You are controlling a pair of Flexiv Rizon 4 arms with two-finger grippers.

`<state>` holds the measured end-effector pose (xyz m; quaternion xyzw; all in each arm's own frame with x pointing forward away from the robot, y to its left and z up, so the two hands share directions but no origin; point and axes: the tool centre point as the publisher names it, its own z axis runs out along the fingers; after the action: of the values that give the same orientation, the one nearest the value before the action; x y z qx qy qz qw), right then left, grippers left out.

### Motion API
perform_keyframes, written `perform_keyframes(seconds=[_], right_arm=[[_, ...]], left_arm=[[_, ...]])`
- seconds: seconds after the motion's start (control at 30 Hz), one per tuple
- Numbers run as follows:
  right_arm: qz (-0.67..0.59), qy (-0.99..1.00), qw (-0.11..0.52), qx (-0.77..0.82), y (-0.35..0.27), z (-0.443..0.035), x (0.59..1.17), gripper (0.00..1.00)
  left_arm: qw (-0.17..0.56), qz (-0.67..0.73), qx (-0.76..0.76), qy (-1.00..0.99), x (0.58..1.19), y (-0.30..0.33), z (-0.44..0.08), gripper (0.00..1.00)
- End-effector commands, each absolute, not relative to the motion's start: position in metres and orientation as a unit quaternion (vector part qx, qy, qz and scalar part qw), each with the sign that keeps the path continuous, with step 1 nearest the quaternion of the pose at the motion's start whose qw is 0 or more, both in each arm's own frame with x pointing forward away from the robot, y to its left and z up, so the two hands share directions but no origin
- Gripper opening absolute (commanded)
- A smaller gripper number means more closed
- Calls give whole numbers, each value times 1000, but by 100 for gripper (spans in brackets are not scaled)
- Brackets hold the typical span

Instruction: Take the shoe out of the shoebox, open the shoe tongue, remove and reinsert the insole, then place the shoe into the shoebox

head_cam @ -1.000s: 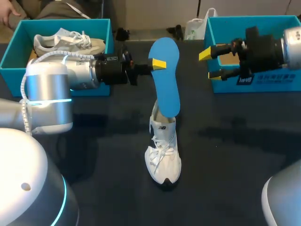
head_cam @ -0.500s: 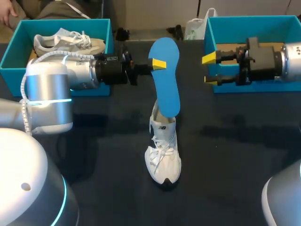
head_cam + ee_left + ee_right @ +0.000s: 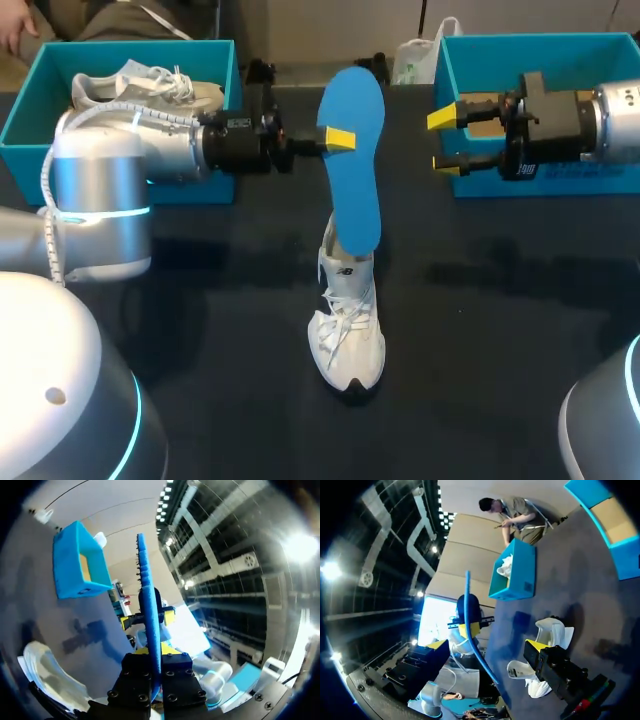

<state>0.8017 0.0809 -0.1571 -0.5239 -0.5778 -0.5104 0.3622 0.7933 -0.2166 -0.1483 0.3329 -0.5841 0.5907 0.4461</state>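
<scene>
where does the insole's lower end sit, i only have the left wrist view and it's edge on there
Observer: In the head view the insole stands upright, with its lower end at the opening of the shoe. I cannot tell how far in it goes.
Operator: which way is the shoe facing
Observer: It stands on its sole on the table, toe toward the robot.
Operator: i see yellow behind the insole, is the right gripper touching it
Observer: No. The right gripper is open in front of the right box, with a clear gap to the insole.
</scene>
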Motion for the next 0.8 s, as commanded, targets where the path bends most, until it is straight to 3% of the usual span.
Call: perform_keyframes(seconds=[0.03, 0.47, 0.8], right_arm=[[-510, -578, 362, -524, 83, -157, 802, 100], [-510, -578, 362, -524, 83, -157, 802, 100], [-510, -578, 362, -524, 83, -157, 802, 100]], left_arm=[[418, 616, 273, -609, 800, -210, -145, 0], [185, 736, 65, -648, 794, -200, -133, 0], [-8, 704, -104, -703, 792, -193, -110, 0]])
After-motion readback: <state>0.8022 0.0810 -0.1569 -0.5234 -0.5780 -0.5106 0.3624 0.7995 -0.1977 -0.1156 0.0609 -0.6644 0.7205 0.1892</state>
